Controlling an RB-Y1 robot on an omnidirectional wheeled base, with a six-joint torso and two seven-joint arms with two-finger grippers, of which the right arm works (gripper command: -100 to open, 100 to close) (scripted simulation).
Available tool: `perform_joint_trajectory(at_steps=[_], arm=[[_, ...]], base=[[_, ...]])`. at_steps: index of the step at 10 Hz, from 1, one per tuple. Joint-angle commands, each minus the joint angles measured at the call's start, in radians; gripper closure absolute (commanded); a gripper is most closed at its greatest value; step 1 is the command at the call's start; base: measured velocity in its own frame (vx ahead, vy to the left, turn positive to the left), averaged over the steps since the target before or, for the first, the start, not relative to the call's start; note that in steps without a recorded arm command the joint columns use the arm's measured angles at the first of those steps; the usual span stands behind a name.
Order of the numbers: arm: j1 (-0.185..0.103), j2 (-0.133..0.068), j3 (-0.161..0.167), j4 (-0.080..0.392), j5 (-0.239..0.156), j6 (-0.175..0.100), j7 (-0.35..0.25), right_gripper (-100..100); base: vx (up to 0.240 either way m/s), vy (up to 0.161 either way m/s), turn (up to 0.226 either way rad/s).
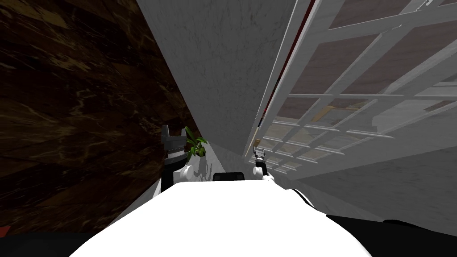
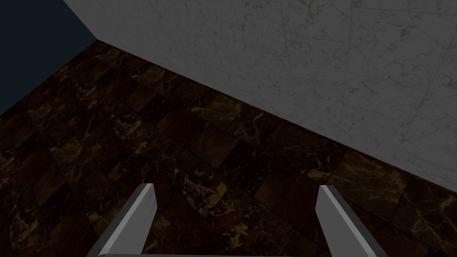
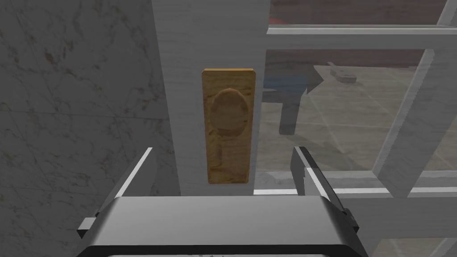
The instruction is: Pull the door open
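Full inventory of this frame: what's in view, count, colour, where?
door: one, white-grey frame with a grid of glass panes, ahead on my right
handle: one, tan wood-look plate with an oval knob, on the door's stile
wall: one, grey marbled, left of the door
floor: dark brown marbled, on my left
plant: one, green, at the foot of the wall
left gripper: one, grey fingers open, over the floor
right gripper: one, grey fingers open, lined up on the handle

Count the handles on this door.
1: a tan handle on the white stile of the door, straight ahead of the open right hand. Any on the far face would be hidden.
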Motion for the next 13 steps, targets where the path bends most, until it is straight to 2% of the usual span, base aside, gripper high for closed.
perform_joint_trajectory(at_steps=[1,2,3,4,5,6,7,12,13], arm=[[0.016,-0.025,-0.007,-0.004,-0.006,-0.001,-0.023,-100],[0.023,-0.040,-0.010,0.001,-0.009,-0.006,-0.040,-100],[0.023,-0.040,-0.010,0.001,-0.009,-0.006,-0.040,-100],[0.033,-0.060,-0.015,0.006,-0.013,-0.012,-0.060,-100],[0.037,-0.068,-0.017,0.008,-0.015,-0.015,-0.068,-100],[0.037,-0.058,-0.015,0.002,-0.013,-0.011,-0.055,-100],[0.037,-0.058,-0.015,0.002,-0.013,-0.011,-0.055,100],[0.037,-0.058,-0.015,0.002,-0.013,-0.011,-0.055,100],[0.044,-0.067,0.000,-0.001,-0.006,-0.012,-0.075,100]], base=[[0.205,-0.023,0.098],[0.213,-0.034,0.136],[0.134,-0.031,0.036],[0.157,-0.015,0.079],[0.201,-0.002,0.085],[0.087,-0.002,0.006],[-0.019,0.000,-0.016],[-0.016,0.000,0.000],[-0.113,-0.025,0.078]])
